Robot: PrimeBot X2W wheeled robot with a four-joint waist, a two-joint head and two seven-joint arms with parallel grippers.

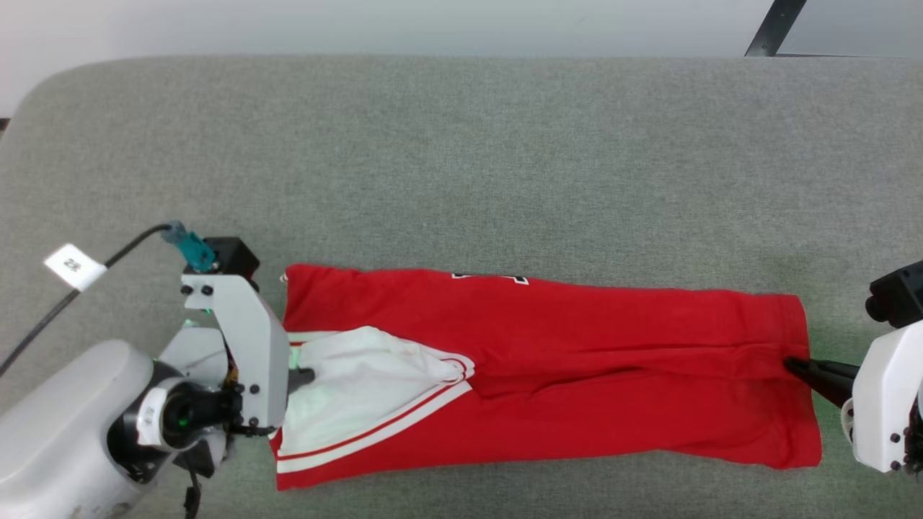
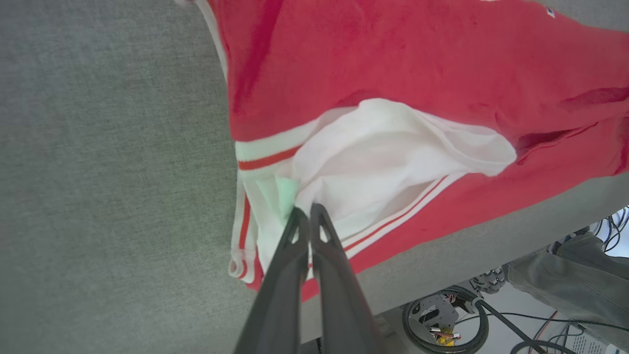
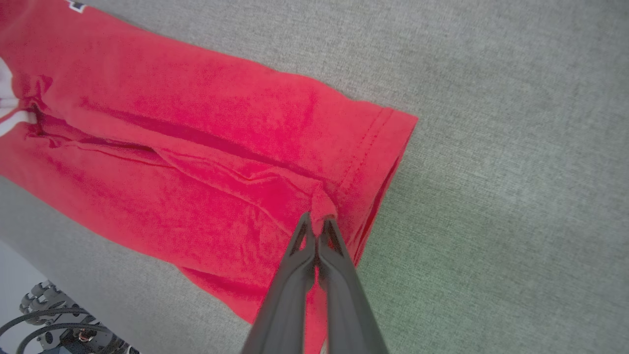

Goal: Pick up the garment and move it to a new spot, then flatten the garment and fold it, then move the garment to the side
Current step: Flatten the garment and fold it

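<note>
With left claw (image 2: pixel 307 212) pinches white sleeve (image 2: pixel 393 157) of garment (image 1: pixel 577 346), with right claw (image 3: pixel 318 222) its hem (image 3: pixel 376 142); risks thin pinches slipping, fold collapsing.

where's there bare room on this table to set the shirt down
Widest bare patch: the grey tabletop beyond the garment's far edge, across its full width. The near strip before the table edge is thin. Crowded at both ends, where left claw and right claw pinch it.

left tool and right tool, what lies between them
The shirt, with left tool pinching its sleeve end and right tool its hem; head view shows it.
</note>
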